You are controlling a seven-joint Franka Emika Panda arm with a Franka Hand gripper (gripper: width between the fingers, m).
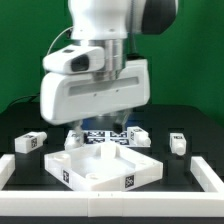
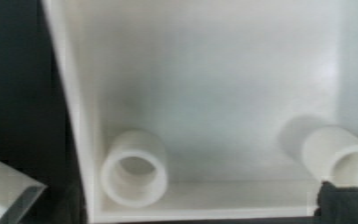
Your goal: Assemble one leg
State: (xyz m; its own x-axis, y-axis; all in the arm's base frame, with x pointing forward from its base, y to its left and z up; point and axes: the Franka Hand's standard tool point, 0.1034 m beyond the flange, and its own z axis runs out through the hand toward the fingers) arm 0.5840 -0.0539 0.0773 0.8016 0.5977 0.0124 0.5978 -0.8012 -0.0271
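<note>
Early days, judging by the layout: no fitting done at all. Counted in the exterior view: four small white stubby rectangular blocks with black-and-white square tags, all loose on the black desk (image 1: 35,172) and none joined to anything. Toward the exterior view's left, well apart from the rest, far-left leg (image 1: 28,143). Just beside the far corner of the large flat white square panel with a raised rim (image 1: 105,168), second leg (image 1: 72,140). Near the panel's far edge and close under the arm, third leg (image 1: 135,135). Off toward the exterior view's right, far-right leg (image 1: 178,143).

Hanging low behind the panel's far edge, over the thin flat white marker board (image 1: 95,133): the dark fingers (image 1: 118,124), between second leg and third leg. Mostly masked by the bulky white wrist housing (image 1: 95,85), but wide apart, and not closed on anything. Just part of one leg in the wrist view, at the lower left — otherwise only the panel's pale inside (image 2: 194,90) and two short white round sockets: first socket (image 2: 137,172) plainly hollow and unfilled, second socket (image 2: 345,160) only partly in shot.

Left to do, probably everything: take hold of one leg, bring it over a socket, stand it upright, then turn it home. Likely pick — third leg, being nearest, though only a guess.
</note>
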